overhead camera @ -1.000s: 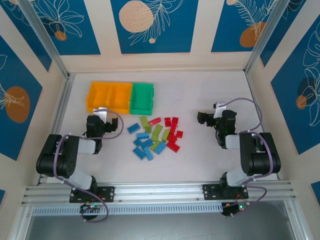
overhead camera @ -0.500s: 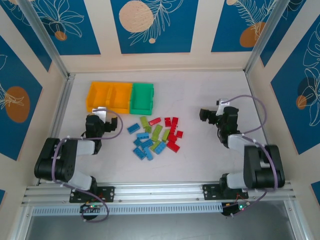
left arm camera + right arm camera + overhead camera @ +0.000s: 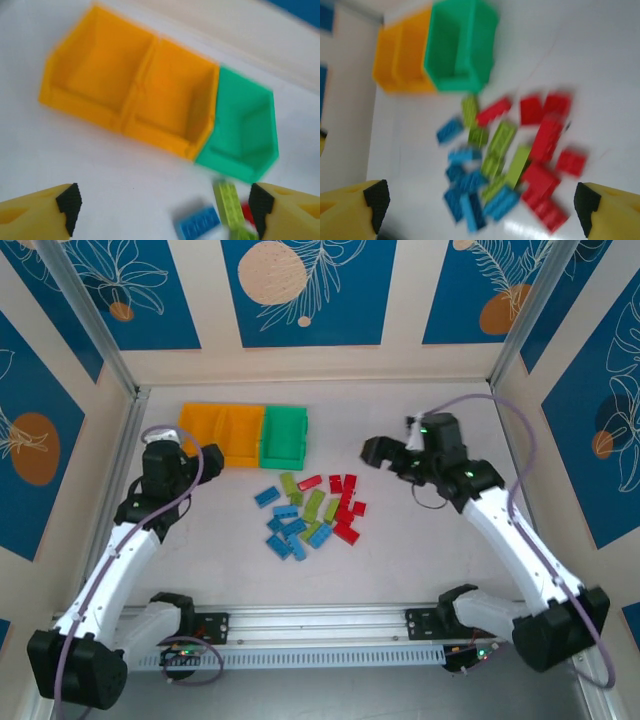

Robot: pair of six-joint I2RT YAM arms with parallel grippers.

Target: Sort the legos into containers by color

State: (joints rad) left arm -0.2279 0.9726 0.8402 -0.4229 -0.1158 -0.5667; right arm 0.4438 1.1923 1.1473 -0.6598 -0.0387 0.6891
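The legos [image 3: 312, 510] lie in a loose pile mid-table: red bricks [image 3: 547, 137] on the right, blue bricks [image 3: 470, 195] on the left, lime bricks [image 3: 502, 145] between. The containers stand behind the pile in a row, two orange bins [image 3: 215, 432] and one green bin [image 3: 284, 435], and look empty. My left gripper [image 3: 205, 458] hovers open just in front of the orange bins [image 3: 135, 90], nothing between its fingers. Above the pile's right side, my right gripper [image 3: 376, 450] hangs open, empty. Both wrist views are blurred.
Tall patterned walls enclose the white table [image 3: 420, 560]. A metal rail [image 3: 320, 620] runs along the near edge by the arm bases. In the left wrist view a blue brick [image 3: 197, 222] and a lime brick [image 3: 227, 200] lie near the green bin [image 3: 245, 130].
Both arms have unfolded from a tucked pose. The left gripper swung up toward the orange bins. The right gripper moved left and forward toward the pile. The legos have not moved.
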